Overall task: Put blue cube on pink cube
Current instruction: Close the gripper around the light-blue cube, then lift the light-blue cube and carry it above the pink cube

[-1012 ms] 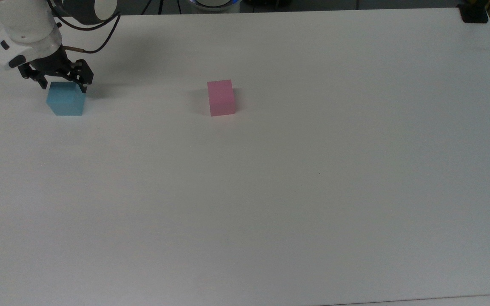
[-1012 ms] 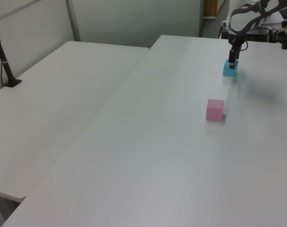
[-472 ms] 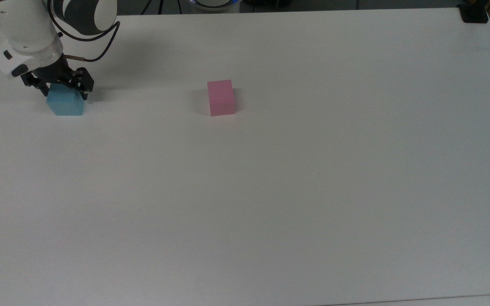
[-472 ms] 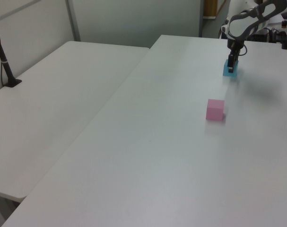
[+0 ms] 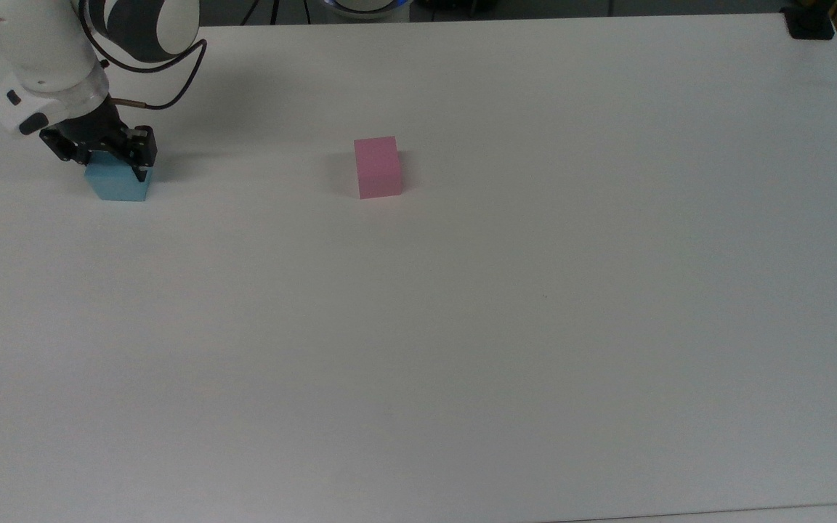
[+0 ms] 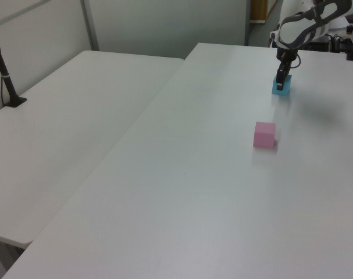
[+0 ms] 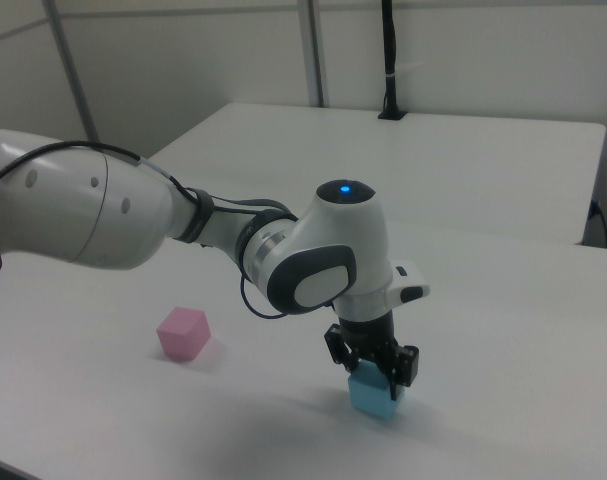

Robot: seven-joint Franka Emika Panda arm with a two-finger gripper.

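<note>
Straddling blue cube (image 5: 118,183) on table (image 5: 462,327): gripper (image 5: 107,156); pink cube (image 5: 377,167) apart.

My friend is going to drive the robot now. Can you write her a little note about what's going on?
Gripper: lowered around the small light-blue matte cube, fingers at its sides; they are clamped on it.
Blue cube: on the white table, near the top view's left edge.
Small pastel-pink matte cube: standing alone on the table, apart from the blue cube, nothing on top.
Done: gripper lowered onto the blue cube.
Left: lift, carry, set on pink.
</note>
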